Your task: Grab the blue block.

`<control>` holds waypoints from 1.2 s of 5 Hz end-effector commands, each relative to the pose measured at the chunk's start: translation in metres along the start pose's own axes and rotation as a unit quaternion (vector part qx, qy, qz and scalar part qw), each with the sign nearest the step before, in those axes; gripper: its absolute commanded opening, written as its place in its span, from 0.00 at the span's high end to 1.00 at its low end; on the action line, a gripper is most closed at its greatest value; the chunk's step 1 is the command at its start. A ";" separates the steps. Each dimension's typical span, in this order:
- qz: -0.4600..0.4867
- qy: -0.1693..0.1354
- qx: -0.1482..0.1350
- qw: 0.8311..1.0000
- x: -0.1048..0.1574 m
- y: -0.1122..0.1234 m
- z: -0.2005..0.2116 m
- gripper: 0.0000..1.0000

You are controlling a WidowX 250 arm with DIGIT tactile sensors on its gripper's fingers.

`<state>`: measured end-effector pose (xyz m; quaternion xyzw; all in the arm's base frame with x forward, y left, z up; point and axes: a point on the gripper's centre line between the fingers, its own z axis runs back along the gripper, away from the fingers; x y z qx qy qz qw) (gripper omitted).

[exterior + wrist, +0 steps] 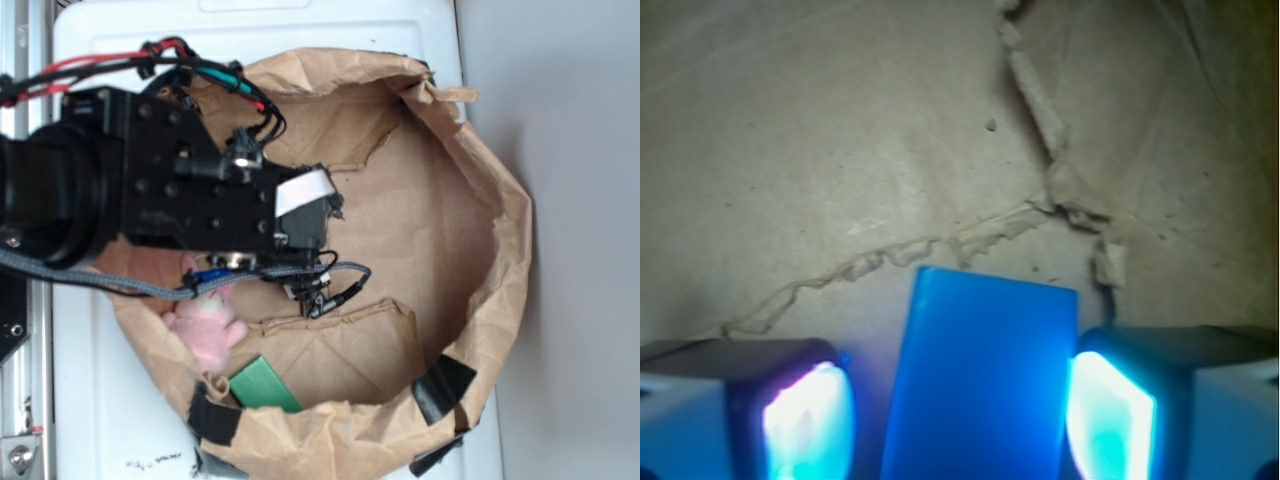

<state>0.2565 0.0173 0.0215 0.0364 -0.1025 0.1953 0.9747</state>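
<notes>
In the wrist view the blue block [985, 380] lies flat on brown paper, a smooth bright-blue rectangle running out of the bottom of the frame. My gripper [960, 425] is open and straddles it. The right fingertip [1110, 420] sits against or very near the block's right edge. A narrow gap shows between the left fingertip [805, 425] and the block's left edge. In the exterior view the black arm [170, 190] reaches in from the left over the paper bag and hides both the fingers and the block.
The torn brown paper bag [480, 200] forms a raised rim around the work area, patched with black tape [443, 387]. A pink plush bunny [208, 330] lies just below the arm. A green flat block [263, 385] rests near the lower rim.
</notes>
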 end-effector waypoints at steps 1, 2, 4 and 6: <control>0.007 -0.022 -0.015 1.000 0.011 -0.007 0.017 1.00; 0.010 -0.013 -0.012 1.000 0.021 -0.016 0.040 1.00; 0.036 -0.015 -0.037 0.999 0.044 -0.025 0.113 1.00; 0.006 -0.028 -0.022 0.999 0.043 -0.021 0.141 0.01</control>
